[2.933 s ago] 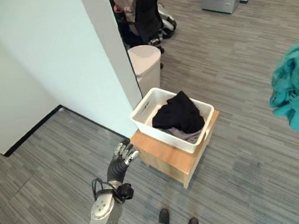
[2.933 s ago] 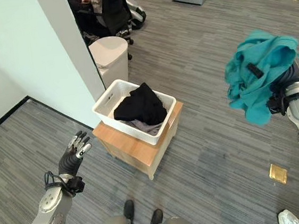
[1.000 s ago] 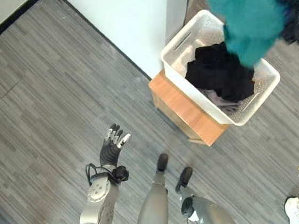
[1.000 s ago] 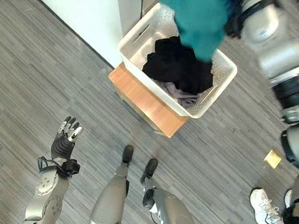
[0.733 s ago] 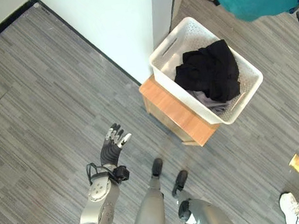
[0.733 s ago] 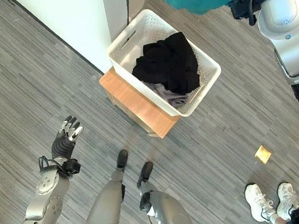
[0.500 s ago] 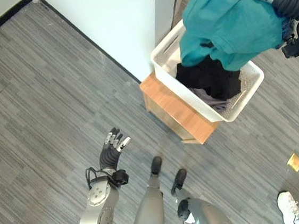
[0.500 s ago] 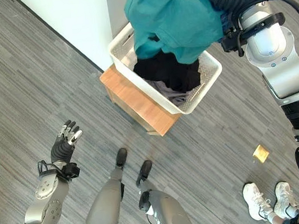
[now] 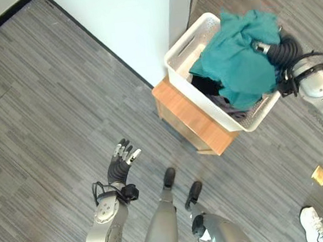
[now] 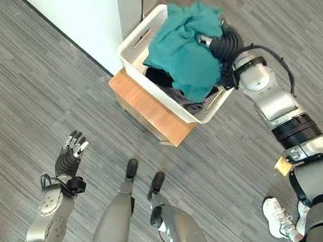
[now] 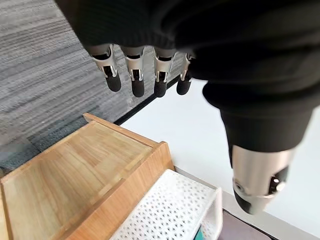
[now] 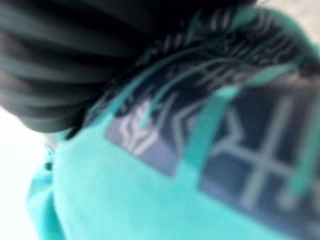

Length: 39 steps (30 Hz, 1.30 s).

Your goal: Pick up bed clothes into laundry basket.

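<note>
Since half a second earlier, the teal garment point(image 9: 237, 61) had been lowered from above the laundry basket point(image 9: 184, 50) onto its contents. In the left eye view it lay bunched over the dark clothes point(image 9: 206, 85), spilling toward the basket's far rim. The right hand point(image 9: 260, 47) was at the garment's edge above the basket's far right rim, its fingers buried in cloth, so their state could not be told.

In the right eye view the left hand point(image 10: 71, 154), fingers spread, hung well away from the basket over the floor point(image 10: 42, 81).

The left wrist view showed straight fingers point(image 11: 133, 75) above the wooden stand point(image 11: 75, 175).

The right wrist view showed teal fabric with a dark patterned panel.
</note>
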Motion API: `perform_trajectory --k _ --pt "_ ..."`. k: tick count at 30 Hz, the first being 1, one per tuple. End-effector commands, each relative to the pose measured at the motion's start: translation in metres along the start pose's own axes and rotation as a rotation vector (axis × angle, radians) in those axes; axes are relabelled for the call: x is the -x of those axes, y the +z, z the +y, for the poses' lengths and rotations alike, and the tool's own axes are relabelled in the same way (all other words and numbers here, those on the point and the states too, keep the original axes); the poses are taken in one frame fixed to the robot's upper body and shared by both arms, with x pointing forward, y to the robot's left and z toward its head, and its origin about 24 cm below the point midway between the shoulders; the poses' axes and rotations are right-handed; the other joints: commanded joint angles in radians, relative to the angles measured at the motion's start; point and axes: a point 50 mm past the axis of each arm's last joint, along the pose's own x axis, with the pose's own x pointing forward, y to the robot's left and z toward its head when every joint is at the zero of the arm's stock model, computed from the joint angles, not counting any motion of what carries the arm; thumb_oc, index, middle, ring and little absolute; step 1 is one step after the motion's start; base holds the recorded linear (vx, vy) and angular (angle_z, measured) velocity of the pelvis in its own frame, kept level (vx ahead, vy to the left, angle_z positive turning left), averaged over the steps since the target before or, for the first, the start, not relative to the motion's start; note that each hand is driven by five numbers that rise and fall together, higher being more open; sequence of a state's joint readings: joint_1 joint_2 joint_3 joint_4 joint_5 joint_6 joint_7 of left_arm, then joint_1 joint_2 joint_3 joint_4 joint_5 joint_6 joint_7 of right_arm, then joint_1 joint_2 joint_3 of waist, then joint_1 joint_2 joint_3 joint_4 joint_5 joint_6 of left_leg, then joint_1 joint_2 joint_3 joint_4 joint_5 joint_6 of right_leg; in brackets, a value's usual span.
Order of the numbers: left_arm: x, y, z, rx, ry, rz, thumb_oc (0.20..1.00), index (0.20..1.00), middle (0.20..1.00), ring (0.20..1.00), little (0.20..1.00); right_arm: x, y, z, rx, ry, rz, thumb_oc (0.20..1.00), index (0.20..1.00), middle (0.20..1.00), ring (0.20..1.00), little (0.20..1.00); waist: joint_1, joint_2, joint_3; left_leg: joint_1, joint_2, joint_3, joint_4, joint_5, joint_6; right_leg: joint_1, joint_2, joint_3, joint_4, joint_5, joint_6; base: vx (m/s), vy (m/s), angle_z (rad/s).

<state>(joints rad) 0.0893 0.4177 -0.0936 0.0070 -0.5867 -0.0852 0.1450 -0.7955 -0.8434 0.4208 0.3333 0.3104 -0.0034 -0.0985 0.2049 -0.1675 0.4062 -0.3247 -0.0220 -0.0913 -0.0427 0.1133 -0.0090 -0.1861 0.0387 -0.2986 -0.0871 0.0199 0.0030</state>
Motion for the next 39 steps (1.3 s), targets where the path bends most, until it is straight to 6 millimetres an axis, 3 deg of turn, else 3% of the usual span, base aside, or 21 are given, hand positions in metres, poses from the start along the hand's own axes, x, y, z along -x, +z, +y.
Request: perform_trajectory --k 1,4,11,12,20,23,26,27,30,31,35,36,38,39 --pt "0.01 0.014 0.005 0.012 -0.014 -0.065 1.0 1.0 1.0 1.0 1.0 -0.01 -0.004 -0.009 0.041 -0.054 0.043 0.2 0.2 0.2 0.2 0.2 0.033 -0.013 -0.008 0.045 0.052 0.021 -0.044 -0.027 -0.03 -0.016 -0.14 0.012 0.0 0.051 0.154 0.0 0.0 0.0" --pt "0.01 0.014 0.007 0.006 -0.008 -0.06 1.0 1.0 1.0 1.0 1.0 -0.018 -0.02 -0.011 0.092 -0.072 0.152 0.2 0.2 0.2 0.2 0.2 0.043 -0.007 -0.002 0.036 0.052 0.019 -0.044 -0.025 -0.03 -0.022 -0.14 0.011 0.0 0.054 0.154 0.0 0.0 0.0" --pt "0.009 0.014 0.003 0.023 -0.003 -0.06 1.0 1.0 1.0 1.0 1.0 -0.044 -0.022 -0.024 0.169 -0.177 0.299 0.2 0.2 0.2 0.2 0.2 0.058 0.004 0.012 0.021 0.049 0.02 -0.043 -0.021 -0.029 -0.038 -0.139 0.015 0.0 0.064 0.154 0.0 0.0 0.0" --pt "0.007 0.014 0.0 0.025 -0.003 -0.056 1.0 1.0 1.0 1.0 1.0 -0.044 -0.036 -0.021 0.074 -0.205 0.401 1.0 1.0 1.0 1.0 1.0 0.063 0.007 0.017 0.018 0.05 0.018 -0.044 -0.019 -0.03 -0.041 -0.138 0.016 0.0 0.066 0.153 0.0 0.0 0.0" --pt "0.003 0.016 0.01 0.016 0.042 -0.062 1.0 1.0 1.0 1.0 1.0 -0.051 -0.027 -0.008 -0.002 -0.135 0.374 1.0 1.0 1.0 1.0 1.0 0.053 -0.006 0.007 0.027 0.048 0.017 -0.043 -0.024 -0.029 -0.031 -0.136 0.02 0.0 0.063 0.154 0.01 0.004 0.01" --pt "0.004 0.018 0.018 -0.01 0.056 -0.067 1.0 1.0 1.0 1.0 1.0 -0.048 -0.006 -0.023 0.285 0.0 0.263 1.0 1.0 1.0 1.0 1.0 0.021 -0.029 -0.003 0.053 0.053 0.035 -0.045 -0.036 -0.032 -0.017 -0.132 0.035 0.0 0.061 0.156 0.01 0.017 -0.05" --pt "0.005 0.019 0.021 -0.009 0.063 -0.072 1.0 1.0 1.0 1.0 1.0 -0.02 -0.011 -0.03 0.269 0.037 0.191 1.0 1.0 1.0 1.0 1.0 -0.017 -0.043 -0.019 0.07 0.051 0.049 -0.045 -0.04 -0.032 -0.01 -0.135 0.043 0.0 0.063 0.158 0.0 0.005 -0.06" --pt "0.006 0.019 0.022 0.005 0.072 -0.081 1.0 1.0 1.0 1.0 1.0 0.013 -0.03 -0.033 0.189 0.04 0.188 1.0 1.0 1.0 1.0 1.0 -0.046 -0.039 -0.031 0.082 0.049 0.056 -0.045 -0.046 -0.031 -0.001 -0.138 0.047 0.0 0.061 0.16 0.02 -0.015 -0.26" --pt "0.008 0.017 0.021 -0.015 0.046 -0.071 1.0 1.0 1.0 1.0 1.0 0.068 -0.06 -0.041 0.105 0.031 0.253 1.0 1.0 1.0 1.0 1.0 -0.062 -0.03 -0.062 0.103 0.042 0.058 -0.045 -0.057 -0.026 0.016 -0.144 0.046 0.0 0.052 0.162 0.04 -0.02 -0.16" --pt "0.01 0.018 0.022 -0.038 0.024 -0.067 1.0 1.0 1.0 1.0 1.0 0.113 -0.078 -0.036 -0.004 0.023 0.301 1.0 1.0 1.0 1.0 1.0 -0.084 -0.014 -0.103 0.134 0.037 0.066 -0.045 -0.07 -0.025 0.043 -0.151 0.046 0.0 0.044 0.165 0.09 -0.027 -0.23" --pt "0.015 0.015 0.027 -0.035 0.021 -0.051 1.0 1.0 1.0 1.0 1.0 0.154 -0.099 -0.02 -0.216 -0.09 0.353 1.0 1.0 1.0 1.0 1.0 -0.114 0.017 -0.163 0.188 0.034 0.077 -0.045 -0.089 -0.023 0.093 -0.159 0.049 0.0 0.026 0.167 0.1 -0.016 -0.28" --pt "0.019 0.009 0.032 -0.029 0.054 -0.031 1.0 1.0 1.0 1.0 1.0 0.174 -0.114 -0.002 -0.33 -0.218 0.401 1.0 1.0 1.0 1.0 1.0 -0.134 0.042 -0.21 0.223 0.034 0.086 -0.045 -0.102 -0.02 0.126 -0.164 0.054 0.001 0.013 0.165 0.14 -0.009 -0.08" --pt "0.022 0.002 0.034 -0.015 0.076 -0.007 1.0 1.0 1.0 1.0 1.0 0.189 -0.125 0.011 -0.39 -0.287 0.457 1.0 1.0 1.0 1.0 1.0 -0.146 0.059 -0.24 0.252 0.035 0.089 -0.045 -0.112 -0.018 0.151 -0.166 0.056 0.008 -0.003 0.164 0.13 -0.015 -0.02" --pt "0.025 -0.005 0.036 -0.012 0.1 0.017 1.0 1.0 1.0 1.0 1.0 0.204 -0.135 0.028 -0.463 -0.357 0.517 1.0 1.0 1.0 1.0 1.0 -0.153 0.073 -0.262 0.28 0.035 0.093 -0.045 -0.12 -0.016 0.177 -0.17 0.056 0.019 -0.017 0.161 0.08 -0.016 -0.01"
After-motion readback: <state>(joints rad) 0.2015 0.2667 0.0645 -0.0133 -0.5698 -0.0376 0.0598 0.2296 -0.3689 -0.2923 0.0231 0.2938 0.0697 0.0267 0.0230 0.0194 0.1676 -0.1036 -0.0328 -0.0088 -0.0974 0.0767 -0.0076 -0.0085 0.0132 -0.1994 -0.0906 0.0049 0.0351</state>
